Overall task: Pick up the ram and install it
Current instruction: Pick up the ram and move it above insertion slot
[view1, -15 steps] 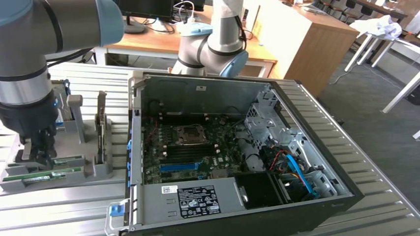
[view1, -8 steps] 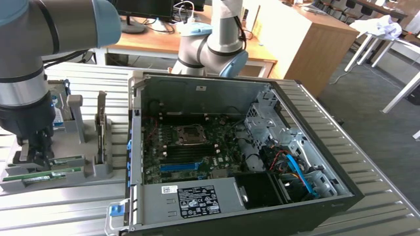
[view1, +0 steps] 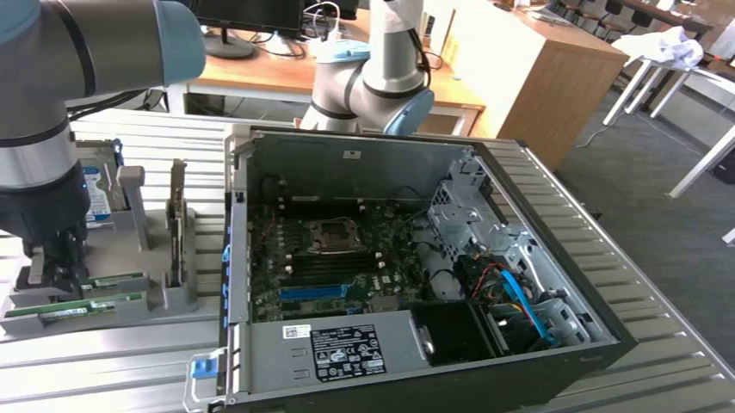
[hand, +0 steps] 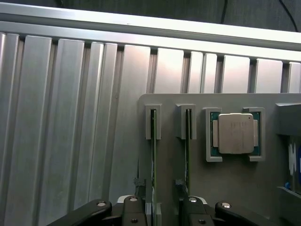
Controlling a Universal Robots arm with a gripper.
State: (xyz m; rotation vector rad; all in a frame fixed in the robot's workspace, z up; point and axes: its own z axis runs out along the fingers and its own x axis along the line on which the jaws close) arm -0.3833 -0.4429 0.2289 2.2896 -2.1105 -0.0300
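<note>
Two green ram sticks stand on edge in slots of a grey holder [view1: 161, 301] at the exterior view's left, one [view1: 103, 282] behind the other [view1: 86, 308]. In the wrist view they appear edge-on as thin green lines, one [hand: 153, 150] beside the other [hand: 188, 146]. My gripper [view1: 55, 277] hangs straight down over the holder's end, right above the sticks. Its jaws are open, and the dark fingers [hand: 140, 209] reach down beside the sticks' middles. Nothing is held between them [hand: 164, 209].
A silver processor [hand: 233, 133] lies in a pocket of the holder. A hard drive [view1: 98, 202] and a dark expansion card [view1: 178, 206] stand on the holder behind the gripper. The open computer case [view1: 597, 318] with its motherboard [view1: 344, 258] lies on the ribbed metal table [view1: 126, 370].
</note>
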